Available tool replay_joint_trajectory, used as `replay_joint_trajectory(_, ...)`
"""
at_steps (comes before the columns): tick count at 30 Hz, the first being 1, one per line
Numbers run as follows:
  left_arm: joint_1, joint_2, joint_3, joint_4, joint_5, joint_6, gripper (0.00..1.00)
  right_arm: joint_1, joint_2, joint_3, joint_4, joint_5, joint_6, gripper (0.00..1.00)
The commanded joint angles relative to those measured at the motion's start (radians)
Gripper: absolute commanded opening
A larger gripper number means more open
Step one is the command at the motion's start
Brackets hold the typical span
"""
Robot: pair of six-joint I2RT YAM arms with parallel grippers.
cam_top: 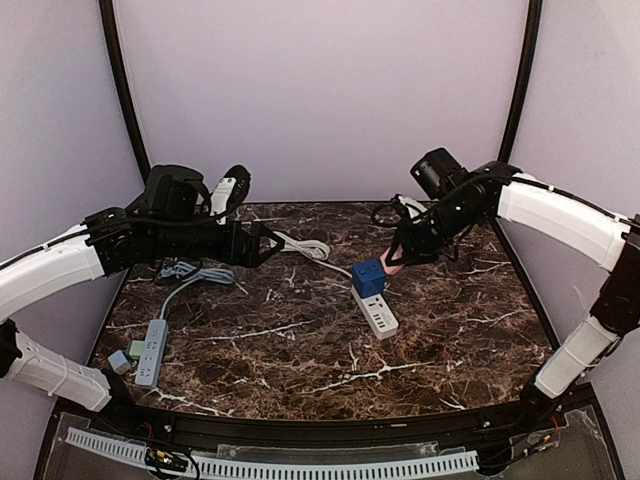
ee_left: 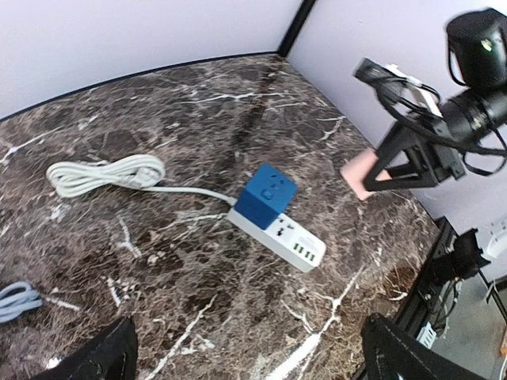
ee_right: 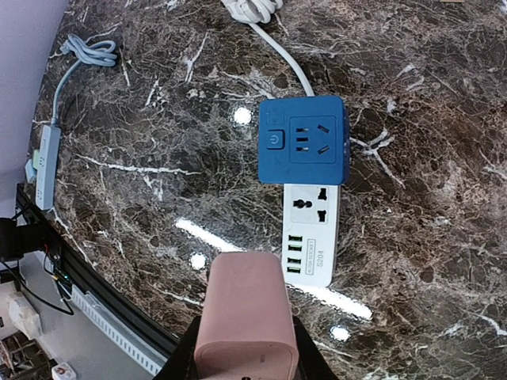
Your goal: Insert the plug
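A pink plug [ee_right: 245, 317] is clamped between the fingers [ee_right: 181, 366] at the bottom edge, above the marble surface [ee_right: 428, 206]. Just beyond it lies a white strip [ee_right: 309, 229] with a blue cube [ee_right: 303, 140] on its far end. The strip's cord [ee_right: 281, 55] runs towards the top edge. A grey strip [ee_right: 46, 162] lies far left.
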Motion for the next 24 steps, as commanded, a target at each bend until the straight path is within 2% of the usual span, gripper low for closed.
replay_joint_trajectory(1, 0.023, -0.022, -0.012, -0.107, -0.098, -0.090, 0.99, -0.004, 0.017, -0.044, 0.024, 0.043, -0.062, 0.00)
replay_joint_trajectory(3, 0.023, -0.032, -0.006, -0.162, -0.163, -0.101, 0.99, -0.004, 0.022, -0.063, 0.041, 0.038, -0.072, 0.00)
replay_joint_trajectory(12, 0.023, -0.111, -0.043, -0.249, -0.287, -0.161, 0.99, -0.003, 0.107, -0.070, 0.041, 0.075, -0.121, 0.00)
replay_joint_trajectory(24, 0.023, -0.180, -0.110, -0.306, -0.356, -0.246, 0.99, 0.010, 0.219, -0.045, 0.040, 0.112, -0.137, 0.00)
